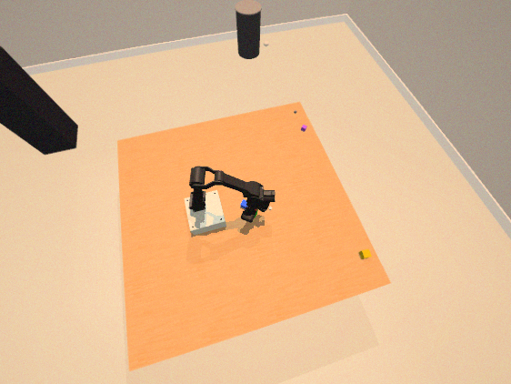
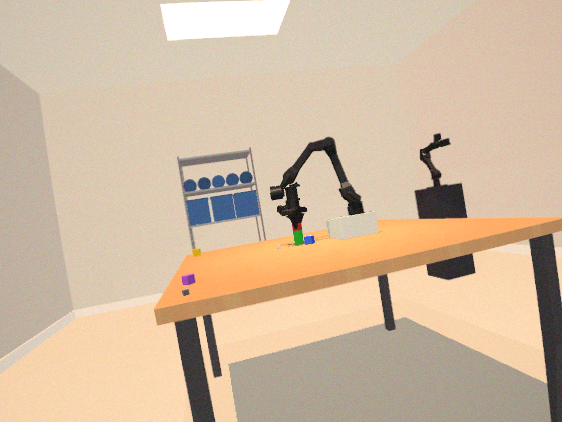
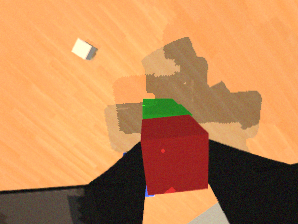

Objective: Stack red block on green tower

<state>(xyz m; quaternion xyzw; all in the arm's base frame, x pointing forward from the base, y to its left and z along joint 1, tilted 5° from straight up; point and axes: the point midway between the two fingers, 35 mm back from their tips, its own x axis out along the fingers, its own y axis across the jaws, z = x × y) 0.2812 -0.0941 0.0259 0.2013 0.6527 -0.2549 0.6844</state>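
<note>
Placement looks nearly done: the end effector [image 2: 297, 225] pinches the red block [image 2: 297, 228] directly atop the green tower [image 2: 298, 238], seemingly touching it; release and retreat remain. A blue cube [image 2: 309, 240] stands just beside. The orange surface [image 2: 410, 245] stands in a beige room with a shelf [image 2: 220, 197].

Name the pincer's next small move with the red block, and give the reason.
Probably ease straight down a touch, then open. In the exterior view the red block, shut in the pincer, sits right at the top of the green tower; whether they touch I cannot tell. The wrist view shows green peeking out beyond the block.
</note>
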